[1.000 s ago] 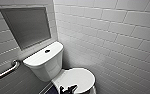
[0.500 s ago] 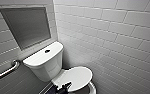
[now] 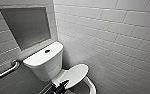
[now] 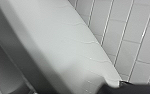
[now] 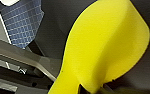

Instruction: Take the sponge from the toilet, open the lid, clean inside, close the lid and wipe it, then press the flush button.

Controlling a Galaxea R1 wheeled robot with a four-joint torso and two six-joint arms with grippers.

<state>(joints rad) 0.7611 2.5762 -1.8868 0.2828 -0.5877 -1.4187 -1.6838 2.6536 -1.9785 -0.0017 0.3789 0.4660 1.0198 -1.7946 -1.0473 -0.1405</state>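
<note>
right wrist view: the right gripper (image 5: 91, 89) pinches the sponge (image 5: 106, 45) at one end; it seems soft, light foam and bends. the left gripper (image 3: 63, 84) is at the front rim of the lid (image 3: 76, 72), probably stiff and slippery; its grip i cannot tell.

Lid (image 3: 75, 74) seems raised higher; left gripper (image 3: 63, 84) shifted with it.

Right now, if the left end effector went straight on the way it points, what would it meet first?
Probably the lid, its white surface lying right ahead of the left end effector; depth is unclear.
</note>
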